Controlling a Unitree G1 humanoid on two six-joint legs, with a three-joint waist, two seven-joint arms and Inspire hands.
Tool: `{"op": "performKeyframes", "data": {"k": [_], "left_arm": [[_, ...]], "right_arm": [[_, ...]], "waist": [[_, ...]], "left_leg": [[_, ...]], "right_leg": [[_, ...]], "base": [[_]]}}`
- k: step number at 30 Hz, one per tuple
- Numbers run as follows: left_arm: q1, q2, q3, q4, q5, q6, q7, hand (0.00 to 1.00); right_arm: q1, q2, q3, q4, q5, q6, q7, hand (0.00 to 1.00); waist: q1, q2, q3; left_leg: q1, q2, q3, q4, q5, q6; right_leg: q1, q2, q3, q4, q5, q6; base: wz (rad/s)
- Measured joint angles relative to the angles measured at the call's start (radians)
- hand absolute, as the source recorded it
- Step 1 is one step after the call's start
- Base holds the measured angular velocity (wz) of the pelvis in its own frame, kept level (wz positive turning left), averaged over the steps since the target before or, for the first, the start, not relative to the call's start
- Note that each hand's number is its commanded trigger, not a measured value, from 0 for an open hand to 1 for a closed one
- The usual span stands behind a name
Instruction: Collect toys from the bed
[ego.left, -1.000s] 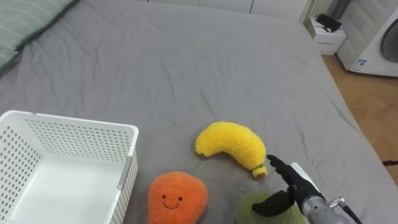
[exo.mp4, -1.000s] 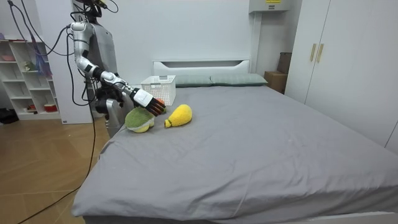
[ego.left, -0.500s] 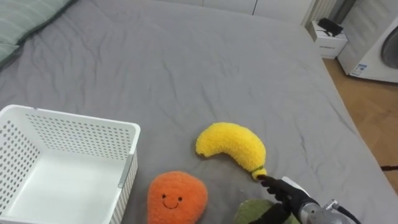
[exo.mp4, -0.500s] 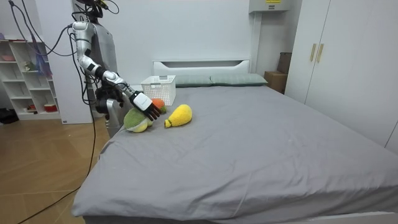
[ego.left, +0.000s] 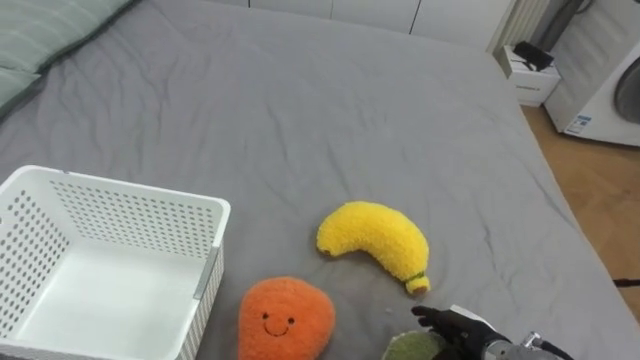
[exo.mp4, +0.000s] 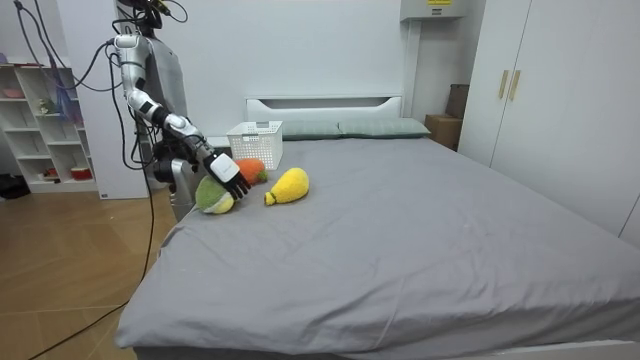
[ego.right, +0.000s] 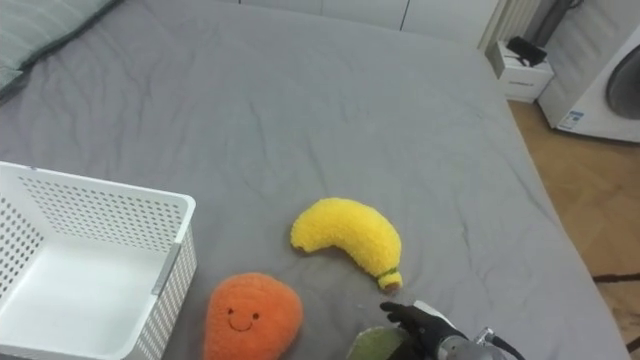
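A yellow plush banana lies on the grey bed. Just in front of it sits an orange plush toy with a smiling face, close to the white basket, which stands empty at the left. At the bottom edge a green plush toy peeks in, and my right hand is held open beside it. In the room view I stand at the bed's corner on the room view's left, right hand by the green toy.
Striped pillows lie at the bed's far left. The bed's right edge drops to a wooden floor with a small white box and a washing machine. Open grey sheet stretches beyond the banana.
My right hand has drawn back toward me and lower, and the green toy has moved with it, away from the banana. The head camera has tilted slightly.
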Motion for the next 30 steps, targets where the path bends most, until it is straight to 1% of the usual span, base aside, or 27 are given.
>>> {"op": "performKeyframes", "data": {"k": [1, 5, 11, 15, 19, 21, 22, 24, 26, 28, 30], "left_arm": [[-0.001, 0.000, 0.000, 0.000, 0.000, 0.000, 0.000, 0.00], [-0.006, -0.001, 0.000, 0.000, 0.000, 0.000, 0.000, 0.00], [-0.012, -0.005, -0.002, 0.000, -0.001, 0.000, 0.000, 0.00], [-0.015, -0.005, -0.002, 0.000, 0.000, 0.000, 0.000, 0.00], [-0.015, -0.006, -0.001, -0.003, 0.000, -0.001, 0.000, 0.00], [-0.015, -0.006, 0.000, -0.010, -0.001, -0.001, 0.000, 0.00], [-0.015, -0.006, 0.000, -0.009, -0.001, -0.001, 0.000, 0.00], [-0.015, -0.006, 0.000, -0.009, -0.001, 0.000, 0.000, 0.00], [-0.015, -0.009, 0.002, -0.011, -0.003, 0.000, -0.003, 0.00], [-0.012, -0.012, 0.007, -0.019, -0.004, -0.001, -0.004, 0.00], [-0.012, -0.013, 0.007, -0.019, -0.009, -0.001, -0.004, 0.00]], "right_arm": [[-0.001, 0.000, 0.000, 0.001, -0.001, 0.000, -0.002, 1.00], [-0.006, 0.000, 0.000, 0.008, -0.036, 0.000, -0.002, 1.00], [-0.005, 0.002, 0.000, 0.040, -0.038, 0.002, -0.001, 1.00], [-0.006, 0.002, -0.005, 0.040, -0.039, 0.002, -0.001, 1.00], [-0.004, 0.002, -0.008, 0.040, -0.040, 0.001, -0.014, 1.00], [-0.002, 0.002, -0.008, 0.023, -0.049, 0.002, -0.021, 1.00], [-0.002, 0.002, -0.008, 0.002, -0.057, 0.003, -0.022, 1.00], [0.005, 0.001, -0.011, -0.051, -0.067, 0.003, -0.027, 1.00], [0.007, 0.002, -0.043, -0.140, -0.083, 0.002, -0.036, 1.00], [0.008, 0.002, -0.068, -0.223, -0.097, 0.000, -0.062, 1.00], [0.006, 0.002, -0.092, -0.286, -0.095, -0.005, -0.093, 1.00]], "waist": [[0.003, 0.000, 0.0000], [0.015, 0.000, 0.0002], [0.015, 0.005, 0.0028], [0.012, 0.007, 0.0031], [0.012, 0.008, 0.0028], [0.013, 0.006, 0.0000], [0.014, 0.008, 0.0003], [0.007, 0.007, -0.0007], [0.001, 0.010, -0.0011], [-0.008, 0.016, 0.0024], [-0.012, 0.020, 0.0025]], "left_leg": [[-0.001, 0.000, 0.000, 0.000, 0.000, 0.000], [-0.001, -0.001, -0.002, 0.002, 0.000, 0.000], [-0.005, -0.001, -0.009, 0.007, 0.000, 0.000], [-0.008, -0.001, -0.010, 0.009, 0.000, 0.000], [-0.011, -0.002, -0.014, 0.012, 0.000, 0.000], [-0.013, -0.002, -0.014, 0.013, 0.000, 0.000], [-0.016, -0.002, -0.014, 0.013, 0.000, 0.000], [-0.017, -0.002, -0.014, 0.012, 0.000, 0.000], [-0.021, -0.003, -0.015, 0.012, 0.000, 0.000], [-0.021, -0.003, -0.015, 0.012, 0.000, 0.000], [-0.021, -0.002, -0.015, 0.012, 0.000, 0.000]], "right_leg": [[0.001, 0.000, 0.000, 0.000, 0.000, 0.000], [0.003, 0.000, -0.002, 0.000, 0.000, 0.000], [0.010, 0.000, -0.007, -0.001, 0.000, 0.000], [0.010, -0.001, -0.009, 0.000, 0.000, 0.000], [0.007, -0.001, -0.010, -0.002, 0.000, 0.000], [-0.002, -0.001, -0.010, -0.005, 0.000, 0.000], [-0.005, -0.001, -0.011, -0.005, 0.000, 0.000], [-0.005, -0.001, -0.012, -0.006, 0.000, 0.000], [-0.002, -0.001, -0.013, -0.006, 0.000, 0.000], [-0.002, -0.001, -0.013, -0.006, 0.000, 0.000], [-0.001, 0.000, -0.013, -0.005, 0.000, 0.000]], "base": [[0.00], [0.00], [0.03], [0.00], [0.00], [0.00], [0.00], [0.00], [0.00], [0.00], [0.00]]}}
